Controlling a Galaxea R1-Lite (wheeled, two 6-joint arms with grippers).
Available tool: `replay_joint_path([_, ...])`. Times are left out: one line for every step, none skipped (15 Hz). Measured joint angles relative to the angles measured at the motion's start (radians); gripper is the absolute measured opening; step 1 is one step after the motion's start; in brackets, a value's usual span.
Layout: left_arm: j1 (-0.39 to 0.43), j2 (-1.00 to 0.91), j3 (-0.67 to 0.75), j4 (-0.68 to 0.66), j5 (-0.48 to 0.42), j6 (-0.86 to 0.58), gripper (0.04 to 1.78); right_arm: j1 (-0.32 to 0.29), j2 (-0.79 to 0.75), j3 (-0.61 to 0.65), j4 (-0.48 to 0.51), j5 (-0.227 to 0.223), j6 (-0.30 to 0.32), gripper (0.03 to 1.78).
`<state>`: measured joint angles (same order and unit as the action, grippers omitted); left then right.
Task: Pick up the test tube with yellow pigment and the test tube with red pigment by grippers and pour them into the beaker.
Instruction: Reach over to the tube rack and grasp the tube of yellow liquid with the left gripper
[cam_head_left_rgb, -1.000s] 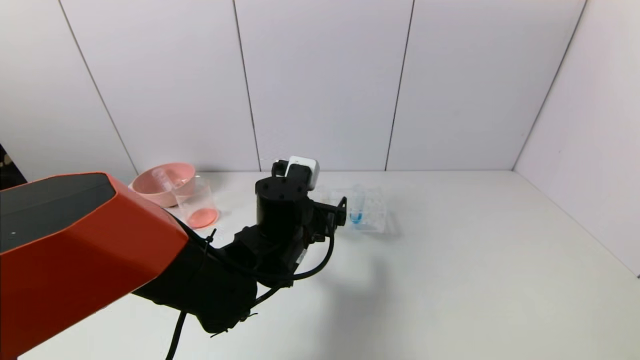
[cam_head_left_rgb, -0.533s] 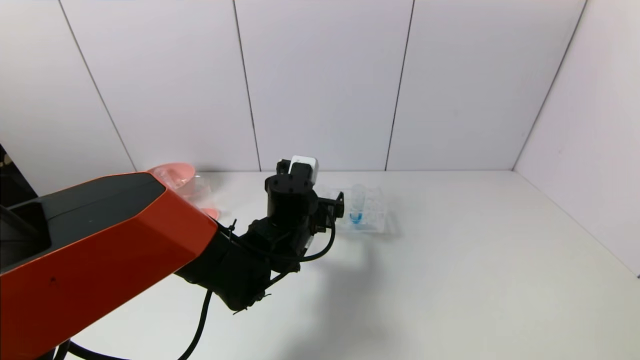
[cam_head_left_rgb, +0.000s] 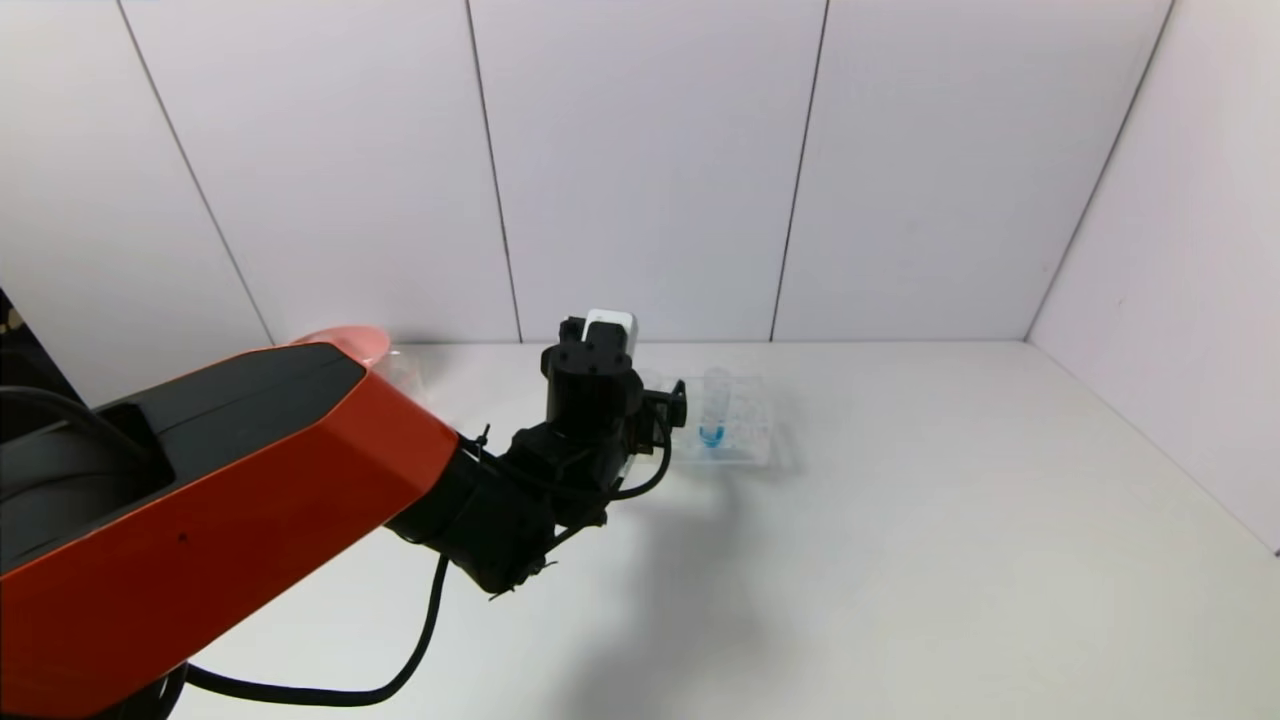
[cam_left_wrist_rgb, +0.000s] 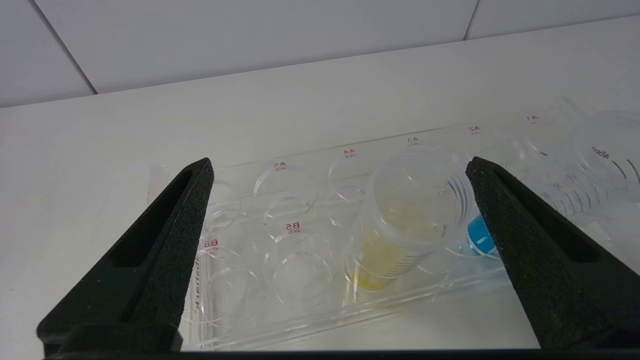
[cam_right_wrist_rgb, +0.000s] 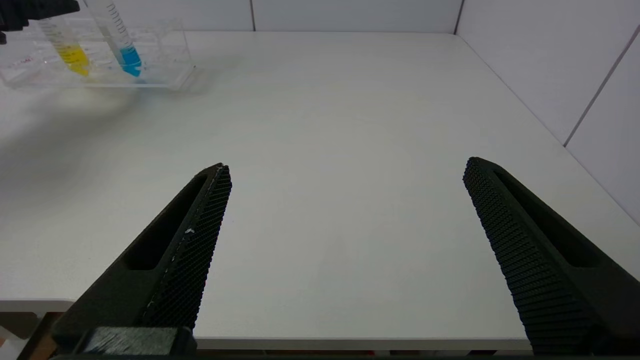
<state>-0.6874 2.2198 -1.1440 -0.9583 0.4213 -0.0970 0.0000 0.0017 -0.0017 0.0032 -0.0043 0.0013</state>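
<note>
The left gripper (cam_left_wrist_rgb: 340, 172) is seen spread wide with nothing held, its jaws flanking the open mouth of the test tube with yellow pigment (cam_left_wrist_rgb: 395, 225), which stands upright in the clear tube rack (cam_left_wrist_rgb: 280, 300). No contact with the tube is visible yet. The tube is judged light, rigid, smooth-walled and likely slippery; a moderate grip on the upper wall, below the rim and above the liquid, is advised, so the contents stay level. Beside it in the rack, the blue-liquid tube (cam_left_wrist_rgb: 477, 235) is partly hidden by one jaw and could be knocked. The right gripper (cam_right_wrist_rgb: 345, 200) is parked well away from the rack, fully spread and empty. The beaker is hidden behind the left arm (cam_head_left_rgb: 200, 500).
</note>
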Motion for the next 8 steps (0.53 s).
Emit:
replay_joint_path([0.001, 0.002, -0.002, 0.002, -0.001, -0.001, 1.76, 0.0, 0.0, 0.0, 0.0, 0.0, 0.0, 1.7])
replay_joint_path([0.001, 0.004, -0.004, 0.008, -0.003, -0.006, 1.76, 0.0, 0.0, 0.0, 0.0, 0.0, 0.0, 1.7])
replay_joint_path([0.001, 0.006, -0.005, 0.016, -0.005, -0.009, 1.76, 0.0, 0.0, 0.0, 0.0, 0.0, 0.0, 1.7])
replay_joint_path([0.001, 0.009, -0.007, 0.019, -0.006, -0.012, 1.76, 0.0, 0.0, 0.0, 0.0, 0.0, 0.0, 1.7])
replay_joint_path([0.002, 0.012, -0.009, 0.019, -0.005, -0.014, 1.76, 0.0, 0.0, 0.0, 0.0, 0.0, 0.0, 1.7])
replay_joint_path([0.004, 0.018, -0.011, 0.012, -0.005, -0.016, 1.76, 0.0, 0.0, 0.0, 0.0, 0.0, 0.0, 1.7])
replay_joint_path([0.006, 0.024, -0.015, 0.005, -0.005, -0.016, 1.76, 0.0, 0.0, 0.0, 0.0, 0.0, 0.0, 1.7])
replay_joint_path([0.007, 0.03, -0.017, -0.003, -0.005, -0.016, 1.76, 0.0, 0.0, 0.0, 0.0, 0.0, 0.0, 1.7])
